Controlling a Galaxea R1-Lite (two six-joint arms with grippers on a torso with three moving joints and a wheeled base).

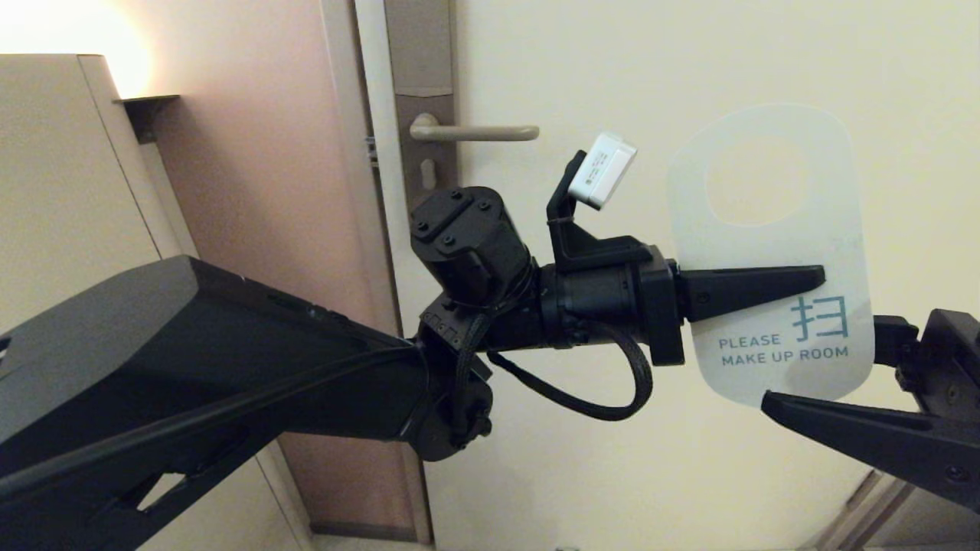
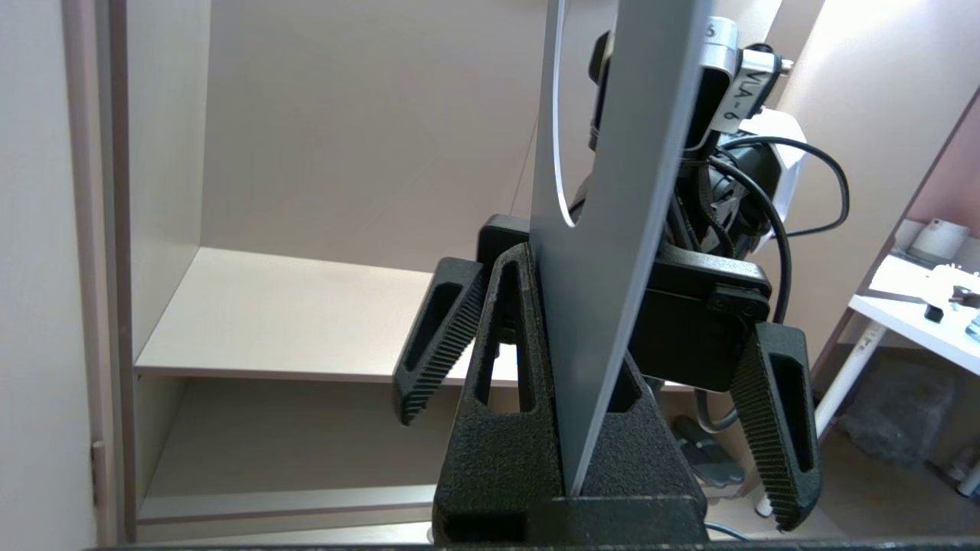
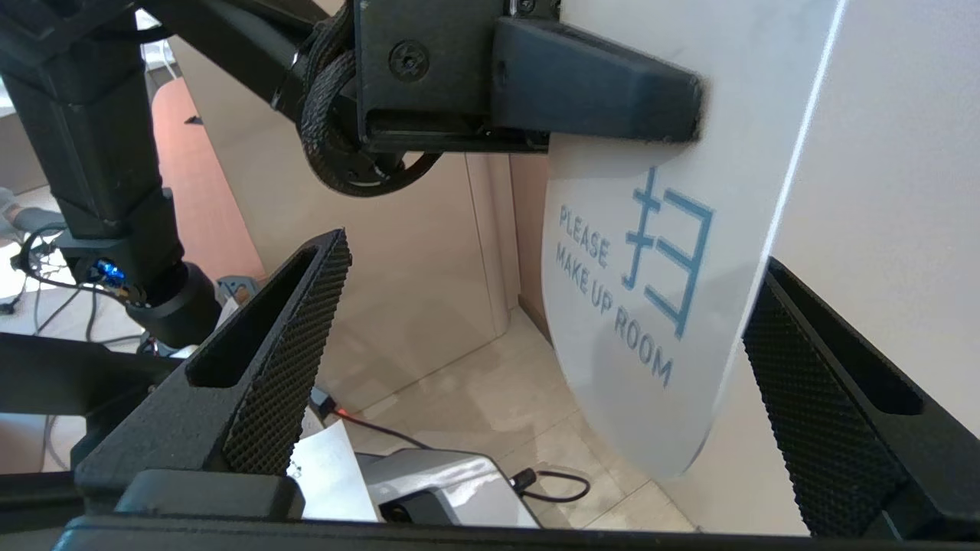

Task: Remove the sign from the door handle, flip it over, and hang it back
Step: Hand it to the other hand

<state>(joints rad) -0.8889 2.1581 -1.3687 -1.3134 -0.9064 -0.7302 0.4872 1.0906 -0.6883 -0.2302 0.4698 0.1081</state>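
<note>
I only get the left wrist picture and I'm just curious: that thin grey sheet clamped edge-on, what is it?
Observer: A door sign, off the door handle; the head view shows its white face reading PLEASE MAKE UP ROOM.
Operator: Which arm holds it?
Observer: The left tool, shut on the sign just below its oval hole.
Operator: And the other arm?
Observer: The right tool is open, with the sign's bottom edge between its fingers, untouched.

Sign (image 1: 773, 229) clamped upright in left gripper (image 1: 754, 285) fingers.
</note>
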